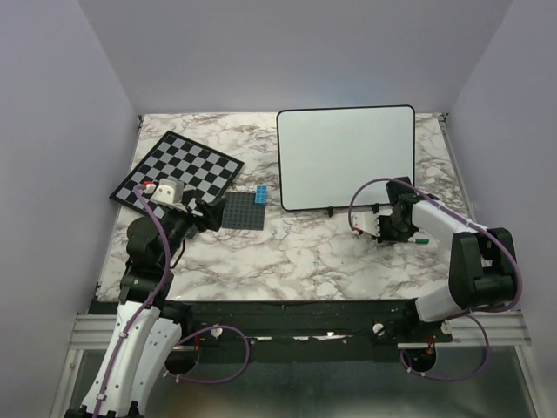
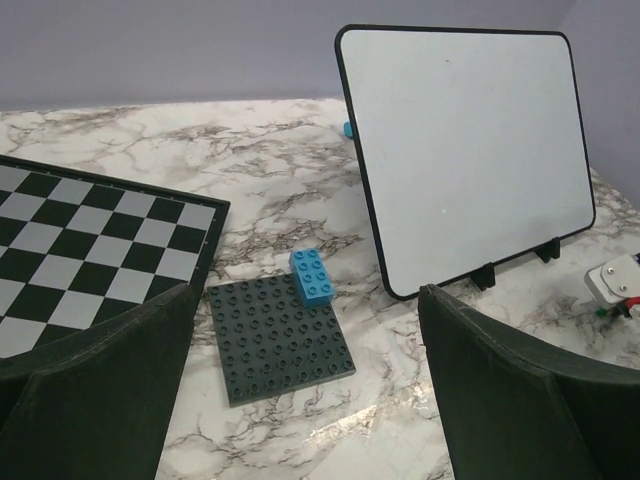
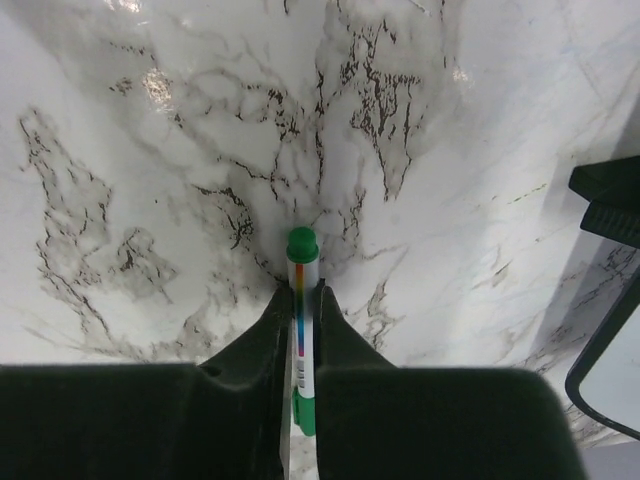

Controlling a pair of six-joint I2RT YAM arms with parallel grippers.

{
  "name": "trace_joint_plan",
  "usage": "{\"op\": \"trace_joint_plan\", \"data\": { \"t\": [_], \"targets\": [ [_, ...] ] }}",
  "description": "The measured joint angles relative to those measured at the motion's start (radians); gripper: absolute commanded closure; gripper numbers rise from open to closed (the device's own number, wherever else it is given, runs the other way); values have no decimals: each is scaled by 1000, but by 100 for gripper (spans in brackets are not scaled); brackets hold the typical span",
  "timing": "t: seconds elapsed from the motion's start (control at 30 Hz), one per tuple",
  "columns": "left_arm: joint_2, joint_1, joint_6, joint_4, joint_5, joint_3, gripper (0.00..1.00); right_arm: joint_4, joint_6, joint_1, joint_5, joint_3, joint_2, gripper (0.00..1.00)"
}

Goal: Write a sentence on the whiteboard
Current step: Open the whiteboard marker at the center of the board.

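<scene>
Two arms reach in from the bottom of the overhead view. At upper left lies a chessboard (image 1: 178, 170); just right of it, the left gripper (image 1: 207, 214) has its jaws wide apart, near a dark studded plate (image 1: 242, 212) and a blue brick (image 1: 261, 196). At upper centre stands the whiteboard (image 1: 346, 157), its face plain white. At centre right, the right gripper (image 3: 301, 292) is clamped on a green-capped marker (image 3: 301, 245).

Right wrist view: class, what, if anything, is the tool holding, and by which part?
A green-capped marker, pinched across its white barrel by the right tool; the end opposite the cap pokes out ahead.
</scene>
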Motion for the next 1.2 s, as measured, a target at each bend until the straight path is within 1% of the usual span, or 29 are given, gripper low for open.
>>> {"op": "trace_joint_plan", "data": {
  "t": [0.1, 0.13, 0.2, 0.3, 0.4, 0.47, 0.53, 0.6, 0.67, 0.8, 0.83, 1.03, 1.2],
  "targets": [
    [0, 0, -11, 7, 24, -1, 1, 0, 10, 0, 0, 2, 0, 96],
    [0, 0, -19, 13, 34, -1, 1, -3, 18, 0, -3, 5, 0, 99],
    [0, 0, -49, 33, 56, -3, 1, -12, 35, 0, -26, 11, 0, 99],
    [3, -4, -85, 63, 106, -9, 1, -58, 74, -4, -102, 32, -3, 99],
    [20, -17, -119, 100, 167, -16, 5, -96, 127, -4, -187, 75, -18, 99],
    [49, -32, -156, 125, 205, -18, 1, -104, 166, -3, -239, 102, -34, 99],
    [94, -53, -195, 143, 237, -18, 1, -105, 205, 0, -288, 115, -55, 99],
    [154, -97, -231, 151, 252, -14, 1, -105, 246, 2, -330, 117, -74, 99],
    [223, -169, -260, 156, 253, -8, 2, -107, 285, 4, -367, 119, -87, 99],
    [342, -348, -299, 170, 204, -5, 4, -113, 367, 9, -444, 145, -91, 99],
    [358, -378, -305, 180, 193, -5, 4, -113, 389, 9, -463, 153, -92, 99],
    [517, -543, -327, 306, 80, -2, 4, -111, 525, 9, -581, 194, -97, 99],
    [723, -687, -325, 406, -15, 25, 6, -103, 657, 9, -675, 228, -97, 99]
  ]
}}
